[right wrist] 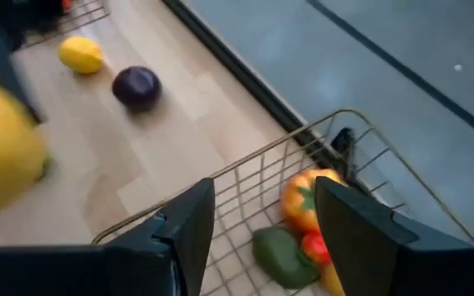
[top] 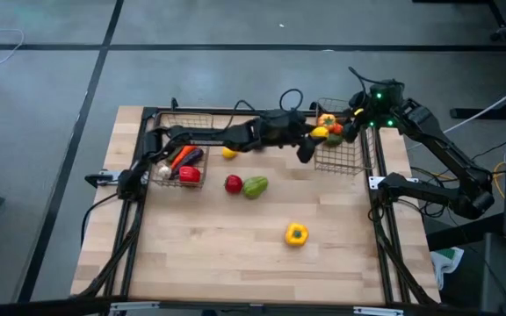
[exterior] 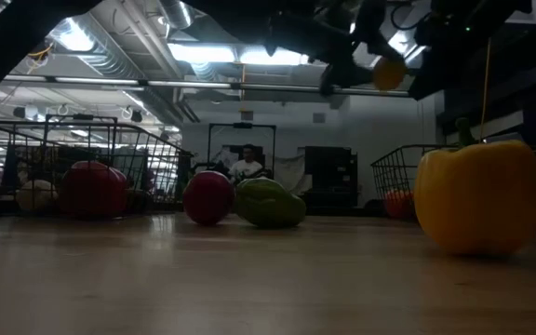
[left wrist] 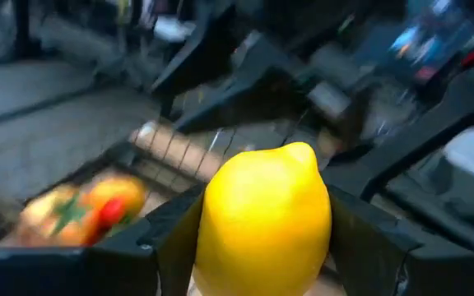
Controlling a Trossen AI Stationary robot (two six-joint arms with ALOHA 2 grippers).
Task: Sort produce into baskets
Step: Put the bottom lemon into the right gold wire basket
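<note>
The left gripper [left wrist: 262,247] holds a yellow lemon [left wrist: 263,218] above the right basket [top: 341,149] at the tabletop's far right corner. The right gripper [right wrist: 262,222] hovers there too, fingers parted, empty. A yellow pepper [top: 296,233] lies mid-tabletop.

My left jaws are black around a plain yellow lemon [left wrist: 263,218]. The desk [top: 235,254] is pale striped wood; on it a yellow pepper [top: 296,233], a red tomato [top: 233,183].
</note>
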